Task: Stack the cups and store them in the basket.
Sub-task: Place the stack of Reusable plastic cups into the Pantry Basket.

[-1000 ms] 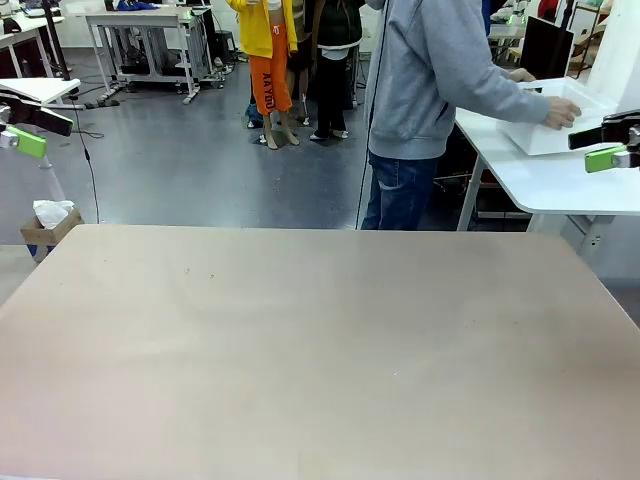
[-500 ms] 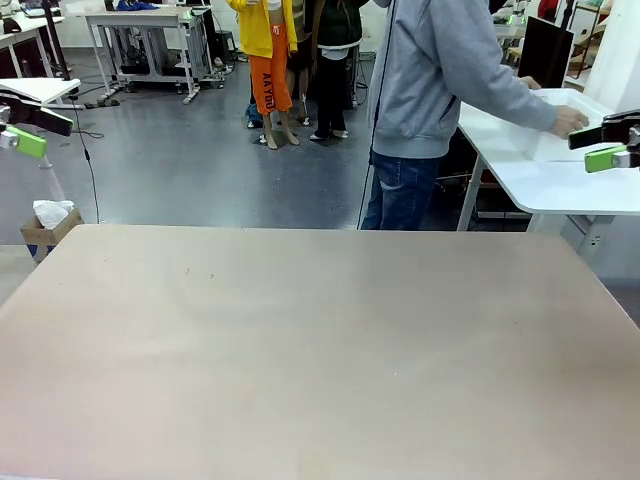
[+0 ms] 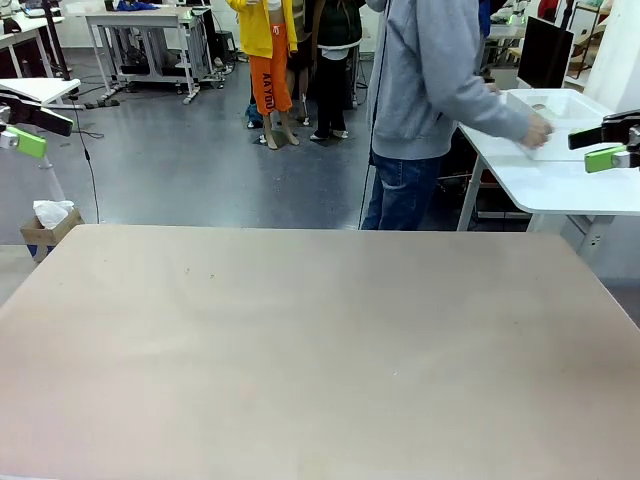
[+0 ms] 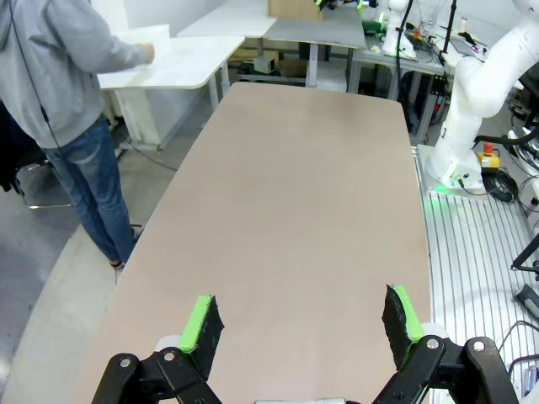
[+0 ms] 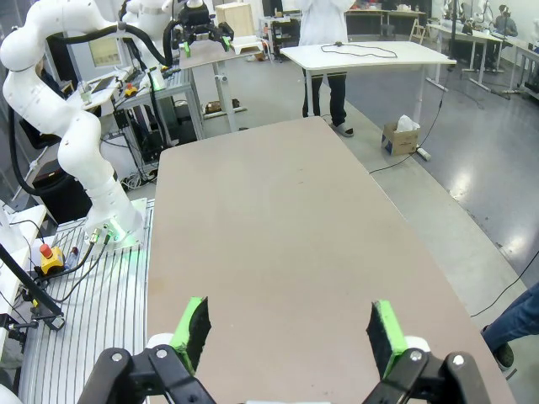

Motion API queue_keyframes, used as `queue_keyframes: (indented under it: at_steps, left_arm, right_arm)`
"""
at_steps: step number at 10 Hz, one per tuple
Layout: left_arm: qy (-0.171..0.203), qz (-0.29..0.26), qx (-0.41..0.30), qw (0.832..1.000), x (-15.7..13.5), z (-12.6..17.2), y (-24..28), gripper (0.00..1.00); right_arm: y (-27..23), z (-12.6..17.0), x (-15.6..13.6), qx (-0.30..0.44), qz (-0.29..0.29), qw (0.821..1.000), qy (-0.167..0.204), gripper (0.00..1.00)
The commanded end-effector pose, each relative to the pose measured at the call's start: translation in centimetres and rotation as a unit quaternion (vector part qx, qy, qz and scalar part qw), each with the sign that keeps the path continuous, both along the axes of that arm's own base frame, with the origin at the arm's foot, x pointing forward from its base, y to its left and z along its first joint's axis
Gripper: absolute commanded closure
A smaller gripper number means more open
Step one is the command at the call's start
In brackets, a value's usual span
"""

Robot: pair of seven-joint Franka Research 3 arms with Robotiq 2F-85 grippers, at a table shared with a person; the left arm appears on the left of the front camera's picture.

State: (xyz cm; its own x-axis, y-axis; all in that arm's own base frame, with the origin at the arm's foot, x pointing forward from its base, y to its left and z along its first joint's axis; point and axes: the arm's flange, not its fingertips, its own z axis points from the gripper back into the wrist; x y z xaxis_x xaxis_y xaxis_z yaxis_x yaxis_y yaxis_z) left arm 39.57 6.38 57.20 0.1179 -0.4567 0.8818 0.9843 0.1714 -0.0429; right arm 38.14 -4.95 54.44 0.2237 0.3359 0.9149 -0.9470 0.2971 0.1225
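The counter (image 3: 320, 340) in front of the robot is a wide tan surface, and both grippers are held high at its two sides.

The left gripper (image 4: 299, 324) hangs above the counter's left edge. In the left wrist view its two fingers (image 4: 202, 324) with green pads stand far apart, with nothing between them. In the front view only a green pad and a black part of it (image 3: 25, 130) appear at the left border of the picture.

The right gripper (image 5: 286, 332) hangs above the counter's right edge. In the right wrist view its fingers (image 5: 383, 332) are also spread wide, and nothing is between them. In the front view its green pad (image 3: 605, 157) appears at the right border.

Beyond the far right corner of the counter stands a separate white table (image 3: 560, 180). The basket (image 3: 560, 118), a white bin, rests on that white table, near its far side. A person in a grey hooded top (image 3: 425, 75) and blue jeans stands next to the white table, just past the counter's far edge, and reaches to the basket with one hand (image 3: 537, 130); the hand is at the basket's near rim. What is inside the basket I cannot tell.
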Motion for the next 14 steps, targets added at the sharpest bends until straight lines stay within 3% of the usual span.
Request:
queue_keyframes:
  at_steps: [1,14]
  left_arm:
    - [0.004,0.002,-0.009,1.000,-0.14,0.32,0.01,0.00]
    - [0.004,0.002,-0.009,1.000,-0.14,0.32,0.01,0.00]
  right_arm:
    - [0.17,0.26,-0.27,0.003,-0.005,1.000,0.005,0.00]
    - [0.17,0.26,-0.27,0.003,-0.005,1.000,0.005,0.00]
